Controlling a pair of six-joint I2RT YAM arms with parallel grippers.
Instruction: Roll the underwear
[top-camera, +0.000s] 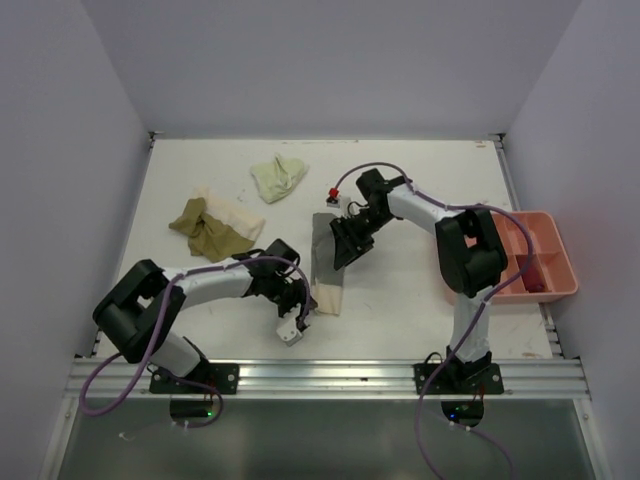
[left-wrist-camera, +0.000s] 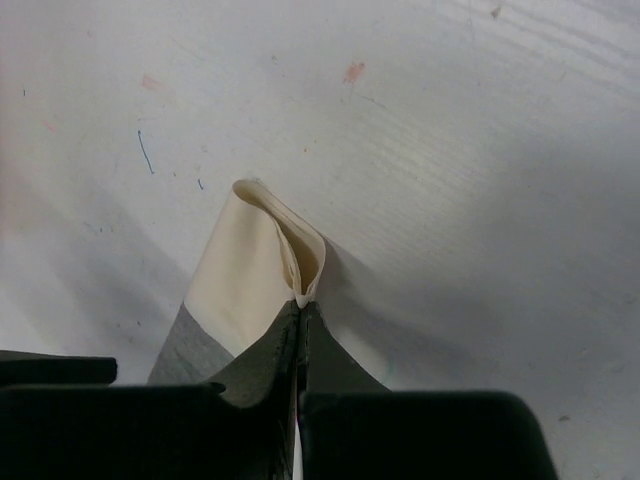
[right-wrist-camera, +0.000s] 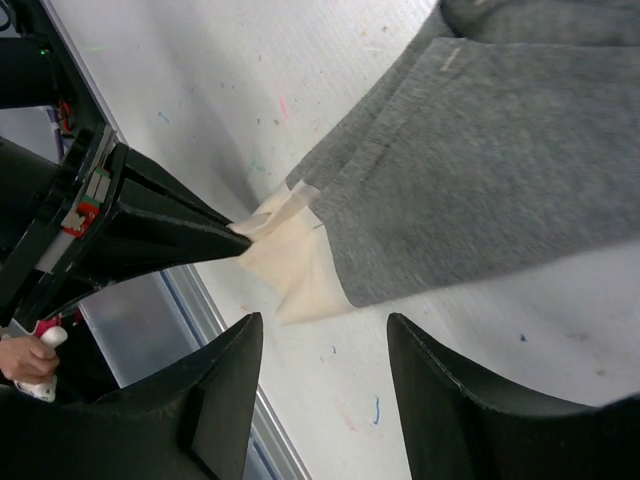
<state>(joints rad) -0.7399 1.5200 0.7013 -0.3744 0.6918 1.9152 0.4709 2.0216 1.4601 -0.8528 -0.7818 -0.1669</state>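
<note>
My left pincer nips only the cream hem of the grey underwear at its tips; rolling may tug it free.

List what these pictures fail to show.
- Top view: part of the grey underwear lies under the right gripper.
- Left wrist view: the left gripper covers the cloth behind its pinched cream end.
- Top view: the tray contents sit partly behind the right arm and are too small to name.
</note>
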